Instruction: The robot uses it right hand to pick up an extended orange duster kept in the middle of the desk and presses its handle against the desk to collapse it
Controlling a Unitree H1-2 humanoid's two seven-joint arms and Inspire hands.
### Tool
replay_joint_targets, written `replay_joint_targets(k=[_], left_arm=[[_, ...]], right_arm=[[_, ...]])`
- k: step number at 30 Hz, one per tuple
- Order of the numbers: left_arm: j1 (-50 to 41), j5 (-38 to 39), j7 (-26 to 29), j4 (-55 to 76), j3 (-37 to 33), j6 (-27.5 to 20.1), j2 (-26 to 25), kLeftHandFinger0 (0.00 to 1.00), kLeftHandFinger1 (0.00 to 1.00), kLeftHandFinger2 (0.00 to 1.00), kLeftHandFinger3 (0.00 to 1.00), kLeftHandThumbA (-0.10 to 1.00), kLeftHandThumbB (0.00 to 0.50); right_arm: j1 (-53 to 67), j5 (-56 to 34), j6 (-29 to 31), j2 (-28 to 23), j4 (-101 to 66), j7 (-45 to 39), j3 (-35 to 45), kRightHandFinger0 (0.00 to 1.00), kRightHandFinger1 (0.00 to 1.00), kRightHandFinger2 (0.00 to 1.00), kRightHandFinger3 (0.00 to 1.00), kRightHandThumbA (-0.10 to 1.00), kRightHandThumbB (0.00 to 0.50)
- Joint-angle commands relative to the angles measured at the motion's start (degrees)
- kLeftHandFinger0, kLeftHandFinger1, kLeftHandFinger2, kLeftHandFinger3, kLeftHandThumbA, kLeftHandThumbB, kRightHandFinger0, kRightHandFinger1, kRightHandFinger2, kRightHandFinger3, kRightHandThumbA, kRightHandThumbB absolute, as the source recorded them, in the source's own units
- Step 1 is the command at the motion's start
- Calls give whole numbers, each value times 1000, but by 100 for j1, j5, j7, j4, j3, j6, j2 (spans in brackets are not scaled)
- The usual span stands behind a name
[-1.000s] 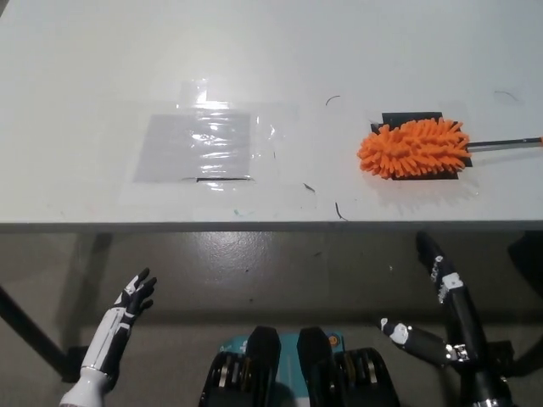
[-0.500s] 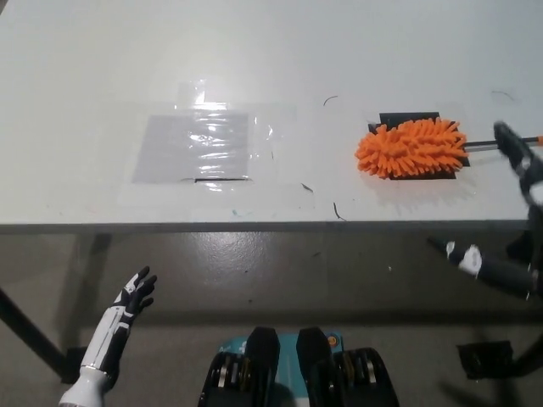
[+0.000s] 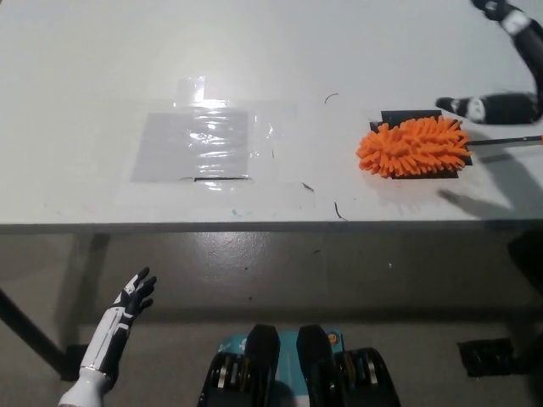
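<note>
Right hand point(image 3: 507, 59) above duster point(image 3: 413, 147) (fingers spread)

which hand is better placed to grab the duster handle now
The right. The black right hand is open above the desk, just beyond the orange duster and near its handle. The white left hand hangs open below the desk edge, far off on the other side.

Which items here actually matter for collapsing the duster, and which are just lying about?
Part of the job:
- orange duster on a black patch, handle running off right
- right hand, open, above the handle
- desk

Lying about:
- clear plastic sheet taped to the desk
- left hand, idle below the desk edge
</note>
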State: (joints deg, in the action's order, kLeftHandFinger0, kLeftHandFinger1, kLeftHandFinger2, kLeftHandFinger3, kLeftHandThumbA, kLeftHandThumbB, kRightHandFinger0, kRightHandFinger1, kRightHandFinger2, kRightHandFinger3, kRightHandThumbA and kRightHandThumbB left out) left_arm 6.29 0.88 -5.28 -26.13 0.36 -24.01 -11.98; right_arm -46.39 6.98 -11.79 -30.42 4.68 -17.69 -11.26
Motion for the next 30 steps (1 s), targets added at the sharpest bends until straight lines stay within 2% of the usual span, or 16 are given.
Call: replay_joint_targets(k=[1, 4, 6, 7, 11, 15, 18, 19, 22, 25, 28, 30], left_arm=[[91, 69, -183, 130, 25, -292, -133, 1000, 1000, 1000, 1000, 1000, 273], [93, 97, -225, 140, 18, -292, -132, 1000, 1000, 1000, 1000, 1000, 270], [120, 125, -243, 109, 22, -292, -101, 1000, 1000, 1000, 1000, 1000, 265], [112, 132, -254, 108, 23, -292, -104, 1000, 1000, 1000, 1000, 1000, 265], [77, 166, -298, 139, 34, -292, -117, 1000, 1000, 1000, 1000, 1000, 268], [112, 161, -326, 122, 40, -292, -128, 1000, 1000, 1000, 1000, 1000, 262], [118, 123, -324, 115, 36, -292, -154, 1000, 1000, 1000, 1000, 1000, 264], [110, 97, -299, 138, 42, -292, -152, 1000, 1000, 1000, 1000, 1000, 260], [113, 192, -384, 111, 67, -292, -160, 1000, 1000, 1000, 1000, 1000, 261], [120, 186, -376, 105, 85, -292, -150, 1000, 1000, 1000, 1000, 1000, 255], [123, 170, -376, 103, 97, -292, -154, 1000, 1000, 1000, 1000, 1000, 249], [124, 205, -400, 97, 111, -292, -150, 1000, 1000, 1000, 1000, 1000, 251]], right_arm=[[-1458, 373, -498, -32, 1783, -1146, -667, 1000, 1000, 1000, 1000, 862, 355], [-1673, 468, -342, 44, 2275, -1142, -871, 1000, 1000, 1000, 1000, 871, 372], [-2116, 749, 200, 331, 3496, -1136, -1251, 1000, 1000, 1000, 1000, 876, 385], [-2253, 770, 294, 491, 3971, -1100, -1331, 1000, 1000, 1000, 1000, 841, 363], [-2395, 544, 640, 751, 4920, -1139, -1299, 1000, 1000, 1000, 1000, 837, 320], [-2585, 486, 834, 920, 5650, -1133, -1283, 1000, 1000, 1000, 1000, 875, 332], [-2716, 194, 868, 1079, 6237, -1264, -1007, 1000, 1000, 1000, 1000, 828, 330], [-2779, 270, 987, 1120, 6470, -1266, -1046, 1000, 1000, 1000, 1000, 863, 348], [-2851, 286, 1094, 1188, 6840, -1283, -972, 1000, 1000, 1000, 1000, 844, 354], [-2923, 510, 1270, 1196, 7054, -1240, -1116, 1000, 1000, 1000, 1000, 890, 370], [-3007, 567, 1220, 1217, 7191, -1309, -1158, 1000, 1000, 1000, 1000, 831, 372], [-3101, 935, 1183, 1238, 7261, -1251, -1469, 1000, 1000, 1000, 1000, 854, 412]])
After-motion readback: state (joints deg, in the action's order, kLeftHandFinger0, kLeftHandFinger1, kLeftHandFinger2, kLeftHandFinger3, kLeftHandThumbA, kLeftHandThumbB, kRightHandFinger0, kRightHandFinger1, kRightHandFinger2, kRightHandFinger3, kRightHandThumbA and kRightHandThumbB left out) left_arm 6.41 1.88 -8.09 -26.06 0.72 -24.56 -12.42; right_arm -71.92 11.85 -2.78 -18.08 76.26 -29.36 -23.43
